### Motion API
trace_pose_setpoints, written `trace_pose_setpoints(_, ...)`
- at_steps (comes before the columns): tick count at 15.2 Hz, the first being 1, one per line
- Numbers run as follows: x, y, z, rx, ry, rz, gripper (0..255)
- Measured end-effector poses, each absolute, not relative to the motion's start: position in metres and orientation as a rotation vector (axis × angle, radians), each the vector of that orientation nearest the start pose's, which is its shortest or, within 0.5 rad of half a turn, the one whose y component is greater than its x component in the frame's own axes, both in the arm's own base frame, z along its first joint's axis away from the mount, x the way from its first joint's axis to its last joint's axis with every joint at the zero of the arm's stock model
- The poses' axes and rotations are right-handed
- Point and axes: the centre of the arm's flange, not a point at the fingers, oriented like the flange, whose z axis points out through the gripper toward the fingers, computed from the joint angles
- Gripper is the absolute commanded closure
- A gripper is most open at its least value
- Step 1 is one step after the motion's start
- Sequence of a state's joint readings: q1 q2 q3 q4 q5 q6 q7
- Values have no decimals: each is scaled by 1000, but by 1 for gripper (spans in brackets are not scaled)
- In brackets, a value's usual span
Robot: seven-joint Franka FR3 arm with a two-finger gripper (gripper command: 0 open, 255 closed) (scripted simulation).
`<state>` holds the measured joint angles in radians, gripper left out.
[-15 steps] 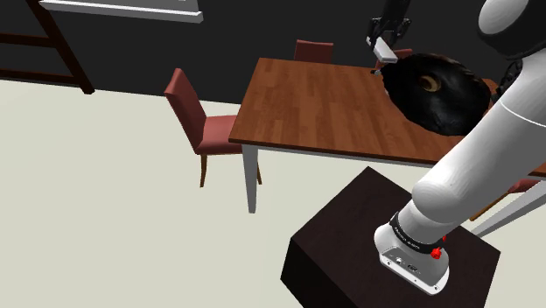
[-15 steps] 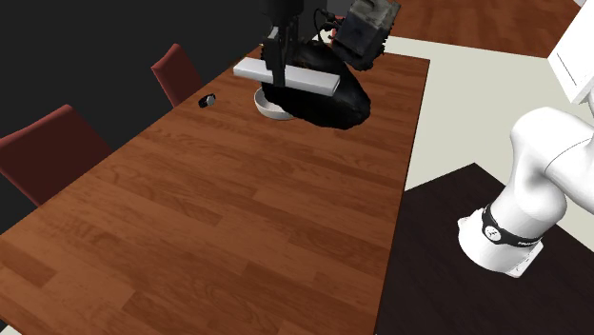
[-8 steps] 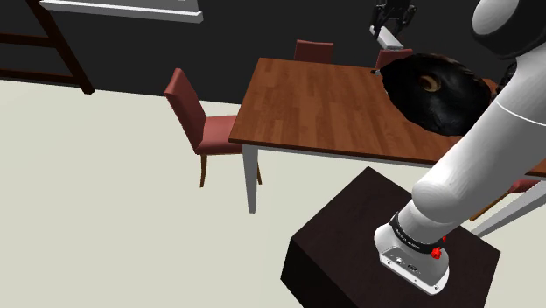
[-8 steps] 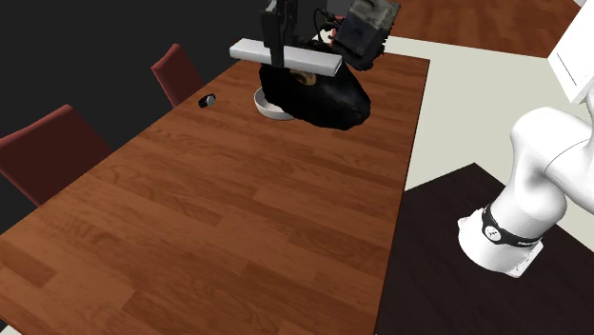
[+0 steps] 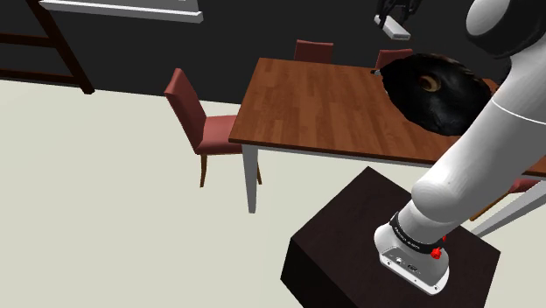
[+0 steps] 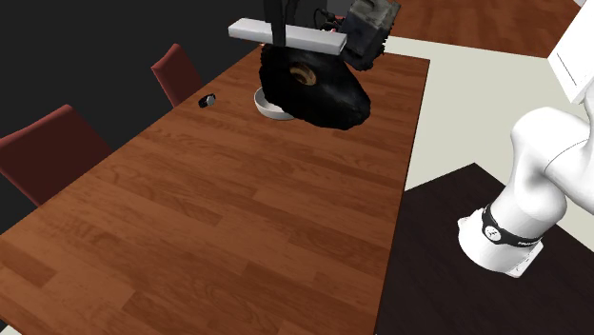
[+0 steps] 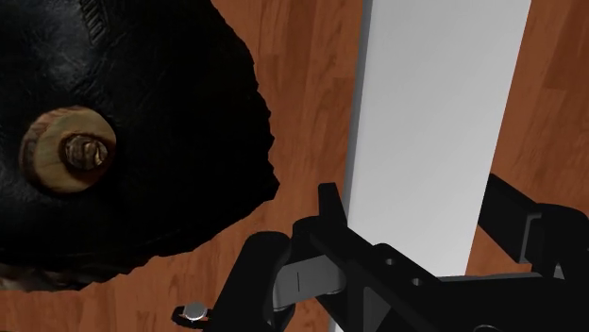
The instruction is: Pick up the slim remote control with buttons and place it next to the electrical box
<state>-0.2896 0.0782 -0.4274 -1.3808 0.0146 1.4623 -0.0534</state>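
Observation:
My black gripper [image 6: 277, 31] is shut on the slim remote [image 6: 287, 36], drawn as a plain white bar without visible buttons. It hangs level, high above the far end of the wooden table [image 6: 238, 219]. In the shoulder view the gripper [image 5: 395, 16] holds the remote [image 5: 396, 29] above the table's far edge. In the wrist view the fingers clasp the remote [image 7: 436, 123] across its width, gripper [image 7: 429, 240]. The grey electrical box [image 6: 367, 29] stands at the table's far end, just behind the remote.
A lumpy black object [image 6: 319, 90] with a wooden knob [image 7: 68, 151] lies on the table below the remote, over a white bowl [image 6: 270, 108]. A small dark item [image 6: 206, 100] sits near the far edge. Red chairs [image 5: 197, 122] [image 6: 48, 147] line the table; the dark stand [image 5: 367, 236] is nearby.
The gripper has risen with the remote, lifting it from just over the black object to well above it. Everything on the table stays put.

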Motion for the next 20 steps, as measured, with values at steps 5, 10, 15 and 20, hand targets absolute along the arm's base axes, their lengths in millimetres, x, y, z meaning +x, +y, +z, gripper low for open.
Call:
trace_pose_setpoints(5, 377, -386, 664, -2990, 1028, -5, 255)
trace_pose_setpoints(10, 314, -406, 666, -2990, 1028, -5, 255)
trace_pose_setpoints(15, 251, -429, 666, -2990, 1028, -5, 255)
trace_pose_setpoints(20, 192, -452, 665, -2990, 1028, -5, 255)
